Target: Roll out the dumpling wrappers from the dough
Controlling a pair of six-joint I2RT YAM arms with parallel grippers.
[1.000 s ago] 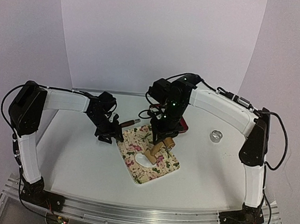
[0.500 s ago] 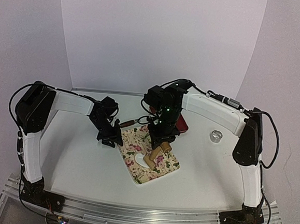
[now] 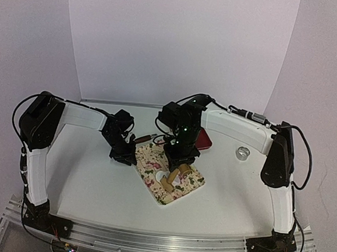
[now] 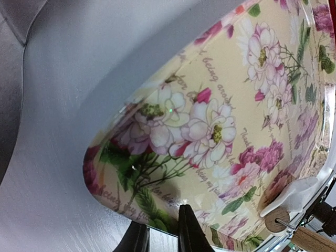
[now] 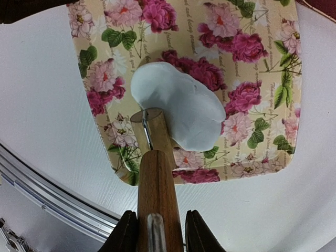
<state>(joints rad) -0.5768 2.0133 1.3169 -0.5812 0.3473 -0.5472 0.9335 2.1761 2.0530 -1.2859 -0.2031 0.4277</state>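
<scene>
Pinching the wooden roller (image 5: pixel 155 176), the right end effector (image 5: pixel 159 231) hangs over the floral board (image 5: pixel 252 63). The dumpling wrapper (image 5: pixel 181 107) lies on it just ahead, touching the roller's tip. Left end effector (image 4: pixel 161 234) meets the board's edge, closure unclear.

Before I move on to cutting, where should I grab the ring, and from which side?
Take the ring by its wall from straight above, one jaw inside, one outside. It seems to lie flat on the table, open end up and apart from everything else, so the top is free; its low wall leaves little for a sideways grip.
</scene>
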